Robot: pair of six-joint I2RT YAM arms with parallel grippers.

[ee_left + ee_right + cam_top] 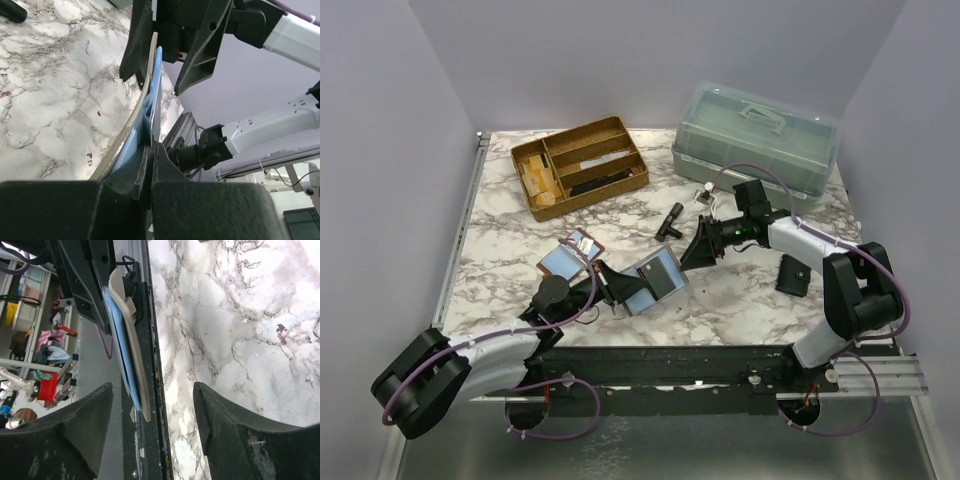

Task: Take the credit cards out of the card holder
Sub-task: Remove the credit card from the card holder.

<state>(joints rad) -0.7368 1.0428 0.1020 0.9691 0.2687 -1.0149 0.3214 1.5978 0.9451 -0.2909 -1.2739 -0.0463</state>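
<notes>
credit cards (pixel 158 75): dark grey and thin, tucked inside the card holder (pixel 131 122), with one card's face showing on its light-blue inner side.
card holder (pixel 658 278): tan-backed and bowed in a gentle curve, seen edge-on from both wrists. It is held up on edge in front of the arm bases, between the two grippers. Whether its lower corner touches the table (pixel 500 270) cannot be told.
step in hand: judging by the set-up, lining up to draw a card. One arm steadies the holder while the other takes position at its free end.
left gripper (pixel 150 150): clamped tight on the holder's near edge, cover and card pressed between its fingers.
right gripper (pixel 154 82): jaws stand apart, one finger on each side of the holder's far edge. Contact with it cannot be made out.
next move: likely calls for the right gripper (pixel 152 387) to close on the dark grey card alone, clear of the tan cover. It would then pull along the pocket while the left gripper (pixel 620 290) holds firm.
light-blue rectangle (pixel 563 261): lies flat on the table just left of the left gripper. It may be another holder lying open, but that cannot be confirmed.
wooden tray (pixel 580 165): a divided organiser at the far left of the table, well apart from the work.
lidded box (pixel 755 135): pale green and translucent, at the far right.
black pouch (pixel 792 275): on the table beside the right arm.
</notes>
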